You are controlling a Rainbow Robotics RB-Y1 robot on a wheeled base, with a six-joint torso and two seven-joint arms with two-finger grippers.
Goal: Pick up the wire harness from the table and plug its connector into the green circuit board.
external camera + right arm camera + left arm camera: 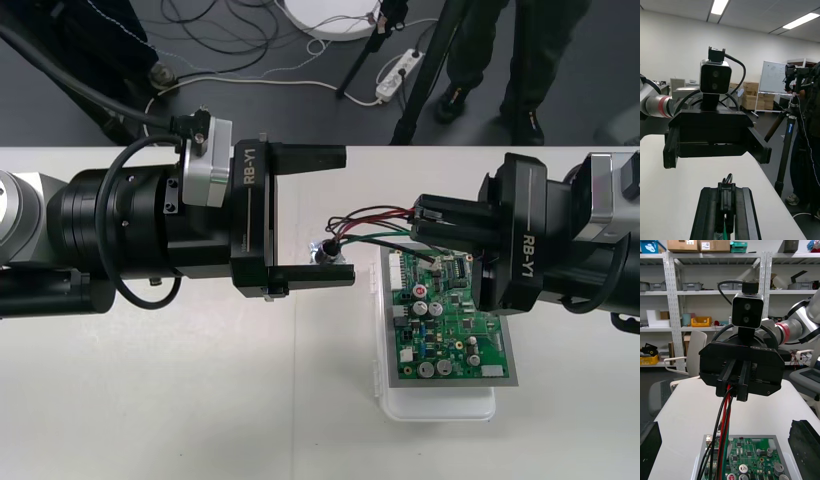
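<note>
Green board (455, 325) on white base (440, 405); red, black, green wires (380, 236).

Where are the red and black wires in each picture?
Front view: the wires run from the right gripper toward the open left gripper, by the green board's far end.
Right wrist view: the wires poke up between that gripper's shut fingers.
Left wrist view: the wires hang from the right gripper toward the green board.
Shared landmark: the right gripper, shut on the wires.
</note>
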